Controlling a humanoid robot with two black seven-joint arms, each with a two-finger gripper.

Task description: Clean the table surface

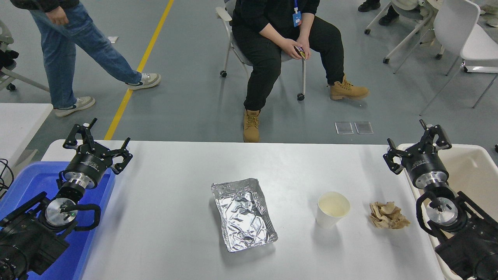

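Table surface (175, 217): white, spanning the view's lower half. On it: foil tray (244, 214) at centre; upright paper cup (333, 209) to its right; crumpled brown paper (388, 215) beyond. Left gripper (97, 140), over blue bin (27, 182): fingers spread wide, empty. Right gripper (418, 144), beside cream tub (476, 171): likewise.

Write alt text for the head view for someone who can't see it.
A white table surface holds a foil tray, a white paper cup and a crumpled brown paper, all untouched. The left claw hangs open over a blue bin, the right claw open by a cream tub. A seated person faces the table.
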